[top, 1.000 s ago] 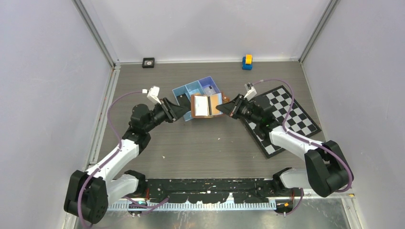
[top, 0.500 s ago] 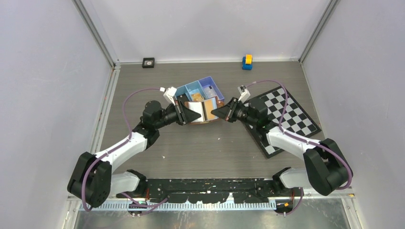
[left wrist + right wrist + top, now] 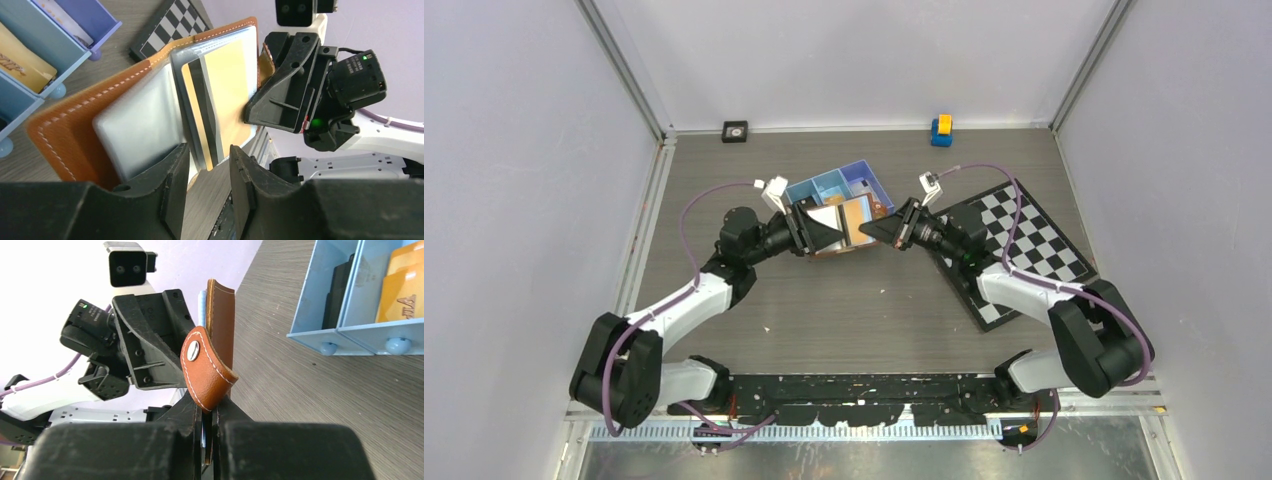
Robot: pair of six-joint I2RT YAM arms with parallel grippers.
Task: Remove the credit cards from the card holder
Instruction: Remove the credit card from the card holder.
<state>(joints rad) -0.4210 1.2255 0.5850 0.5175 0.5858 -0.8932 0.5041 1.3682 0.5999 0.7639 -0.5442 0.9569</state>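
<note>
Both hands meet at the open brown leather folding card holder, held between them over the grey wooden bench.

The right hand is pinched together on the holder's outer cover, with the snap strap curling over its fingertips. The left hand has its fingers apart, one on either side of the near end of an orange-gold striped credit card jutting from the holder's clear sleeves; whether they touch it cannot be told. Just beyond both hands stands a pale blue three-compartment plastic tray, with another orange card in it. Behind the right hand lies a black-and-white chequered board.
</note>
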